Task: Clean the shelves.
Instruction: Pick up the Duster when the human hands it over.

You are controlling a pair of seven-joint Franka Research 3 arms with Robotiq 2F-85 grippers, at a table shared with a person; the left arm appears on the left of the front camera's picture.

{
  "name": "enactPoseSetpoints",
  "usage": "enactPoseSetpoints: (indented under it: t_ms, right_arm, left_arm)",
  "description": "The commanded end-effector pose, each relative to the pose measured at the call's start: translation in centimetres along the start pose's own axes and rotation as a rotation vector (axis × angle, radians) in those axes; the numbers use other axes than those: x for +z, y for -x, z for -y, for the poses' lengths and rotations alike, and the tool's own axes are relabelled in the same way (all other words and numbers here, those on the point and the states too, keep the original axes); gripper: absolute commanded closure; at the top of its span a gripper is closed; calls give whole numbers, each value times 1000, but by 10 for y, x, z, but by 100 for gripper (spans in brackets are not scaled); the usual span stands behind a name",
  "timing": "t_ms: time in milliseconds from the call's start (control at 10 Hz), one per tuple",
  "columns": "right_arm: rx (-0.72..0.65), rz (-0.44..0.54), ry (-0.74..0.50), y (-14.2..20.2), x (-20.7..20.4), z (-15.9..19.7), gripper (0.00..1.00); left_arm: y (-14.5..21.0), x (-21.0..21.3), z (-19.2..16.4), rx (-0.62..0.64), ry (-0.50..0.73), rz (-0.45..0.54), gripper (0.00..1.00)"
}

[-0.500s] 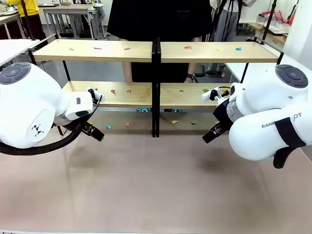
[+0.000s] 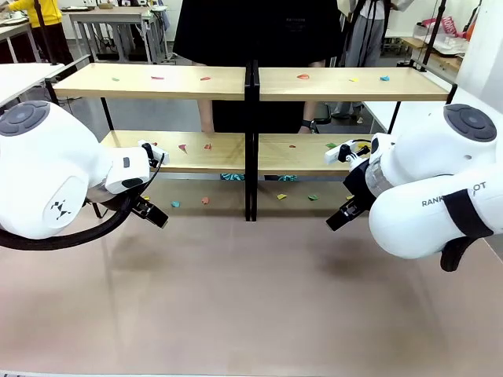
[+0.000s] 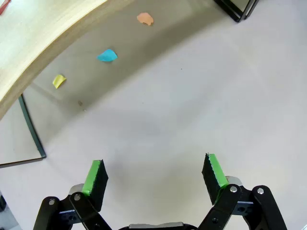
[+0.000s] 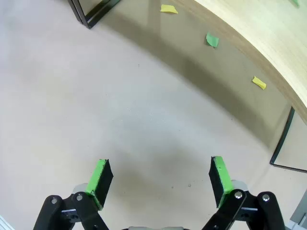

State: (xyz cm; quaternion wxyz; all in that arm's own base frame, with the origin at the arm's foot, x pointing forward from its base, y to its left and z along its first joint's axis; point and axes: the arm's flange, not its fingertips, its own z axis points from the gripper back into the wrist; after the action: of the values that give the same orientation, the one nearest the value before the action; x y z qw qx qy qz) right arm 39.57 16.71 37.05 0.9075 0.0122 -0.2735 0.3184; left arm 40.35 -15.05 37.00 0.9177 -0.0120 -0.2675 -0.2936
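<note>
Shelves [image 2: 330, 85] standing across far side of table [image 2: 251, 306]; coloured scraps [image 2: 303, 76] lying on both tiers and beneath. Left gripper [image 3: 153, 170], right gripper [image 4: 160, 167] hovering above bare table, fingers wide, holding nothing. Judged: approach step, no scrap taken. Next move calling for reach to scrap, low flat pinch.

Shelves [image 2: 157, 81] on beige table [image 2: 251, 298]; coloured paper scraps [image 2: 303, 77] on both tiers and tabletop.

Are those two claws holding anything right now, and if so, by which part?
Nothing is held: the left claw and the right claw both stand open above the table, with nothing between their green pads.
</note>
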Motion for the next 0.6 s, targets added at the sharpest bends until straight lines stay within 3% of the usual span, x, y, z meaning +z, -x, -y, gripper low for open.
enactPoseSetpoints:
  t_ms: [0,500]
  right_arm:
    - [0,0,0,0,0,0,0]
    - [0,0,0,0,0,0,0]
  left_arm:
    - [0,0,0,-1,0,0,0]
    - [0,0,0,-1,0,0,0]
